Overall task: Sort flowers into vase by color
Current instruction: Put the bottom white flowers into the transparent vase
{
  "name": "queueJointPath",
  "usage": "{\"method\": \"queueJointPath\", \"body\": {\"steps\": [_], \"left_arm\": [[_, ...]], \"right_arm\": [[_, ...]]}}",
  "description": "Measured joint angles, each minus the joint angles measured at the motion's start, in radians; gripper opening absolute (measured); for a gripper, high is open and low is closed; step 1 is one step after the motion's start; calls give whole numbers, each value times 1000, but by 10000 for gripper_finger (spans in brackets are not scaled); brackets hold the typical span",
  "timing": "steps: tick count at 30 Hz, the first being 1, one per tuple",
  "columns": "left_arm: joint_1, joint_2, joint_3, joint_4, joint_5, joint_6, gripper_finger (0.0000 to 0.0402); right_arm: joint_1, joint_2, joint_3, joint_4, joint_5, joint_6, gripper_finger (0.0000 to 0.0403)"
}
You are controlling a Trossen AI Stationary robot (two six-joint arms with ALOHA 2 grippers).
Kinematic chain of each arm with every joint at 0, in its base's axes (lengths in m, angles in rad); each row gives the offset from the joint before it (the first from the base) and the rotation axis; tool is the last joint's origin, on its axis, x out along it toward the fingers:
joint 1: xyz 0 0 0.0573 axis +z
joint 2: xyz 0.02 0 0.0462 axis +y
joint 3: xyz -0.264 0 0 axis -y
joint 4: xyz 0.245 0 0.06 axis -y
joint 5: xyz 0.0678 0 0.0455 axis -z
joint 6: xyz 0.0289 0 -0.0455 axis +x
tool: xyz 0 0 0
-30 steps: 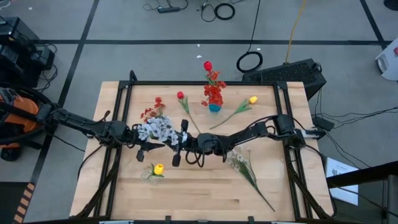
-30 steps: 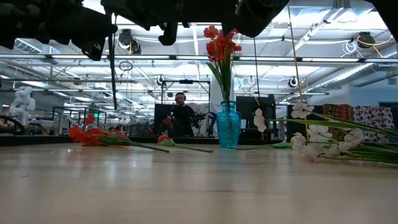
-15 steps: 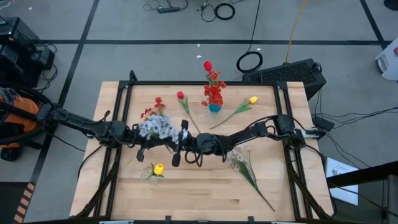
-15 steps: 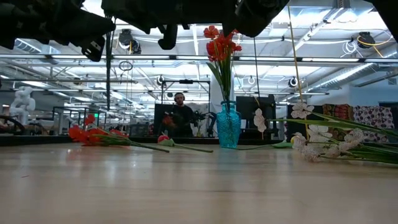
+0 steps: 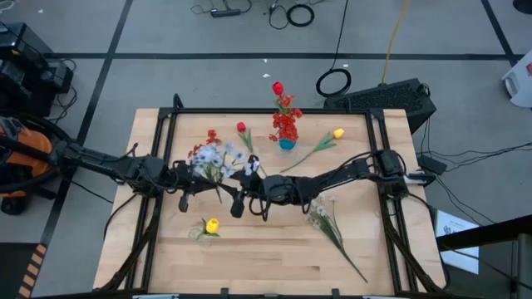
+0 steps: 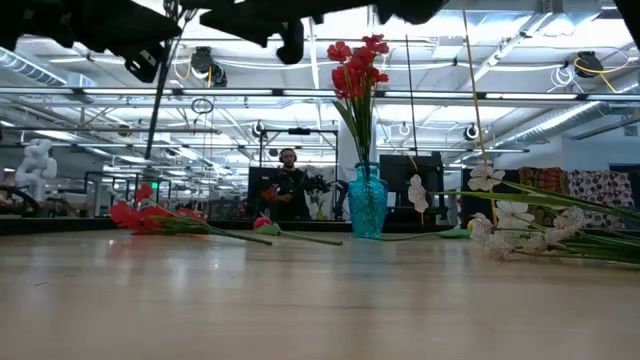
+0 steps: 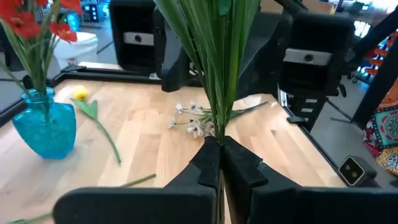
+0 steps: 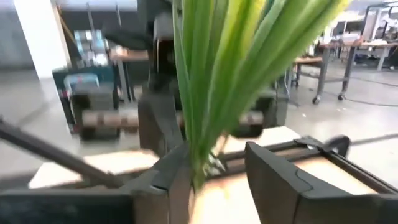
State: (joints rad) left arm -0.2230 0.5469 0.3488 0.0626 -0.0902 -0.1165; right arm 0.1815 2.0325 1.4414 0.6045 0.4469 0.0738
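My left gripper point(image 7: 219, 163) is shut on a pale white-grey blossom spray point(image 5: 218, 159), held in the air over the table's middle left. My right gripper point(image 8: 214, 171) faces it, open. Its fingers stand on either side of the spray's green leaves point(image 8: 205, 93). I cannot tell whether one finger touches them. The teal vase point(image 5: 287, 143) with red flowers point(image 5: 284, 120) stands at the far middle. A yellow bud point(image 5: 211, 224) stands in a faint clear vase point(image 5: 199, 234) at the near left. My left gripper pinches the spray's thin green stem point(image 7: 217, 134) between its two fingers, just below where the leaves spread. The fingers come roughly level from the table's left and lie across the stem. The spray is lifted clear, blossoms up, and its bare stem point(image 6: 163, 110) hangs slanted below.
Lying on the table are red sprays point(image 5: 202, 148), a red bud point(image 5: 242, 129), a yellow bud point(image 5: 335, 134) and another white spray point(image 5: 326, 220) at the near right. A person point(image 6: 288, 185) shows far behind the table.
Both grippers have gone up. The spray has tipped: its blossoms have swung toward the table's far edge and fanned out. Its hanging stem, which was upright, now slants.
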Motion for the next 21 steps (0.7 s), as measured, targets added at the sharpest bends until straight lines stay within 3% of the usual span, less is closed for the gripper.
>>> {"method": "queueJointPath", "body": {"steps": [9,16,21], "left_arm": [[-3,-198,29,-208,-4,-111,11],[-87,-361,29,-275,25,-166,11],[-169,-404,29,-292,34,-184,6]], "right_arm": [[52,-117,0,-395,6,112,154],[98,-121,0,-569,172,230,145],[114,-121,0,-608,258,274,139]]}}
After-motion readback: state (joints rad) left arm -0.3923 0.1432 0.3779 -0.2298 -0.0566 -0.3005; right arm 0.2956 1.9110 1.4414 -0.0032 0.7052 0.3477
